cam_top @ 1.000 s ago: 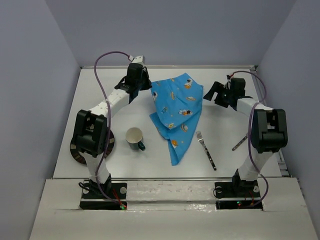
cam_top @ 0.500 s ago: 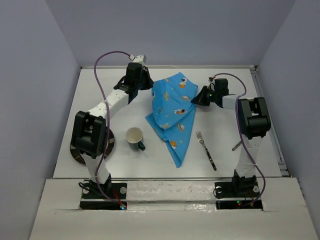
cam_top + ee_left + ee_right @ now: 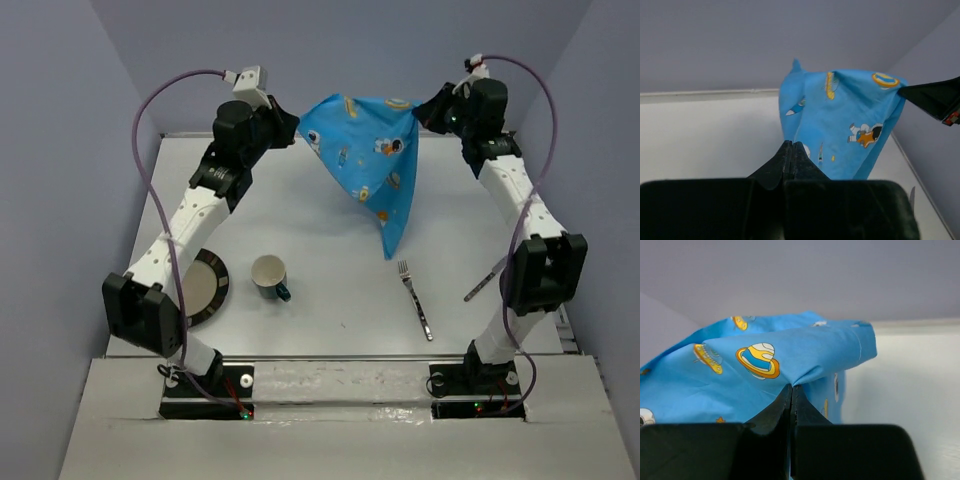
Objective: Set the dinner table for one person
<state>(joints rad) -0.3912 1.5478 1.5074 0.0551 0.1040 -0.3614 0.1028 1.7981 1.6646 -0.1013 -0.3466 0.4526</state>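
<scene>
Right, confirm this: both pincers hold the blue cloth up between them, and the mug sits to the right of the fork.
Wrong on one point. The left pincer and right pincer do hold the blue cloth up between them, but the mug sits to the left of the fork, not the right. The top external view shows it.

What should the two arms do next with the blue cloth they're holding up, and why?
Probably draw the arms apart, then lower the blue cloth flat. The left fingers and right fingers each pinch an upper corner, yet it sags between them above the dinner table.
</scene>
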